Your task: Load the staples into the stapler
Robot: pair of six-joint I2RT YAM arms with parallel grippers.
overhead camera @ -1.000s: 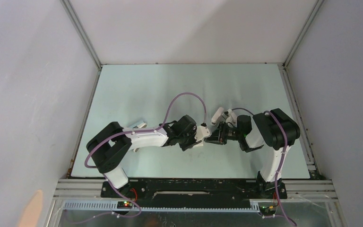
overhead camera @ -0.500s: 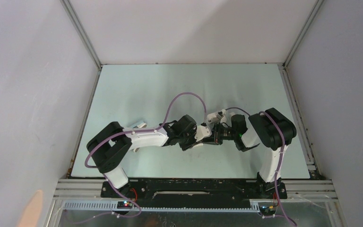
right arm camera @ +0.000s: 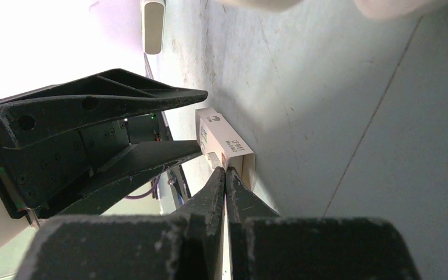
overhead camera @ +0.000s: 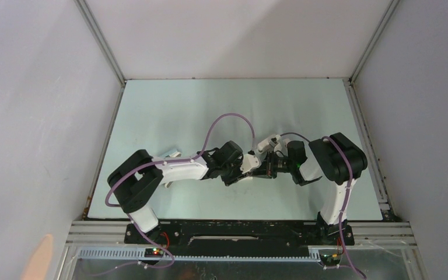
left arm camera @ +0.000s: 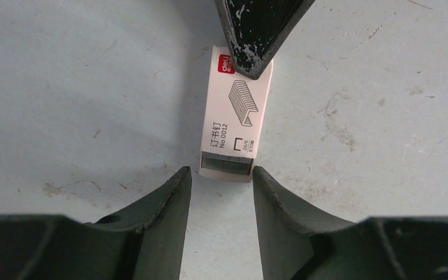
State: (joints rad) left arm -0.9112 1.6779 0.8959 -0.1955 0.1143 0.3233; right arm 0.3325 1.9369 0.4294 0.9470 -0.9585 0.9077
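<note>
A white staple box point(left arm camera: 236, 111) with a red logo lies flat on the table. Its open end faces my left gripper point(left arm camera: 221, 172) and shows the grey staples point(left arm camera: 226, 165) inside. The left jaws stand open on either side of that end. My right gripper point(right arm camera: 226, 170) is shut, its dark fingertips point(left arm camera: 255, 35) resting on the box's far end point(right arm camera: 224, 139). Both grippers meet at mid-table point(overhead camera: 255, 167). A white oblong thing point(overhead camera: 167, 156), perhaps the stapler, lies half hidden behind the left arm.
The pale green table top point(overhead camera: 210, 111) sits inside white walls with metal corner rails. A purple cable point(overhead camera: 227, 119) loops over the left arm. The white oblong thing point(right arm camera: 153, 17) shows far off in the right wrist view.
My right gripper has shut at the box. The left jaws have opened and let go of the box's near end.
</note>
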